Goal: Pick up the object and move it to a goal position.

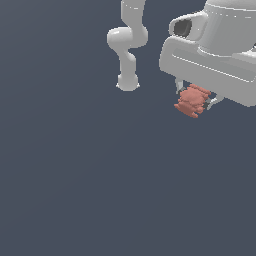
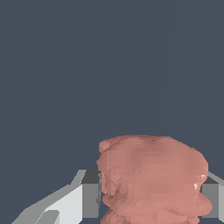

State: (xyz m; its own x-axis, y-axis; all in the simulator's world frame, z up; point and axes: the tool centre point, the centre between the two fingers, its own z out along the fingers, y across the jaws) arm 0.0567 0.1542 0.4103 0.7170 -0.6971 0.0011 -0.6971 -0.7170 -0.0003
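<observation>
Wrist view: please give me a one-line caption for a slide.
Salmon-red lumpy object clamped between the gripper fingers over a plain dark grey background.

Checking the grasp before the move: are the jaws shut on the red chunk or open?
Shut on it: the gripper has a finger pressed against each side of the red chunk.

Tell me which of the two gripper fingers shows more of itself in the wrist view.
The finger beside the white gripper body; the other finger is cut by the frame edge past the red chunk.
</observation>
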